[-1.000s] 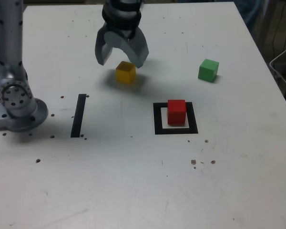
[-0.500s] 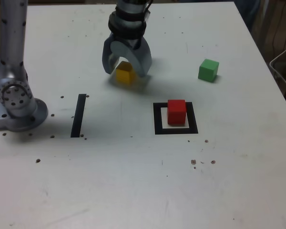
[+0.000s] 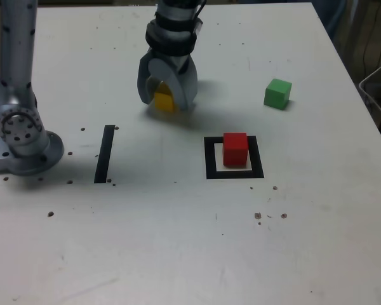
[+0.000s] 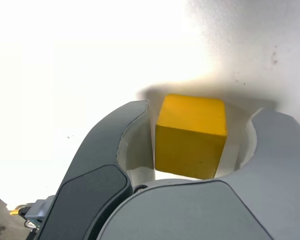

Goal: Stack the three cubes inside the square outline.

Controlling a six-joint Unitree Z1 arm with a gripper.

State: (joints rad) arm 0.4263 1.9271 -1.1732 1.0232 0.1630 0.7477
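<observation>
Gripper [image 3: 167, 100] is sitting low on the white counter [image 3: 178, 241], jaws drawn in narrow around the yellow cube [image 3: 163, 100]. In the wrist view the cube [image 4: 191, 135] is filling the space between the two grey fingers [image 4: 112, 150]; whether both are pressing it, I cannot tell for sure.

Red cube [image 3: 235, 149] is standing inside the square outline [image 3: 233, 157], on its white centre. Green cube [image 3: 277, 93] is lying alone, toward the exterior view's right, well apart from the outline.

Straight black tape strip [image 3: 105, 154] is lying toward the exterior view's left, near the arm's base [image 3: 22, 140]. Dark specks are dotting the counter.
</observation>
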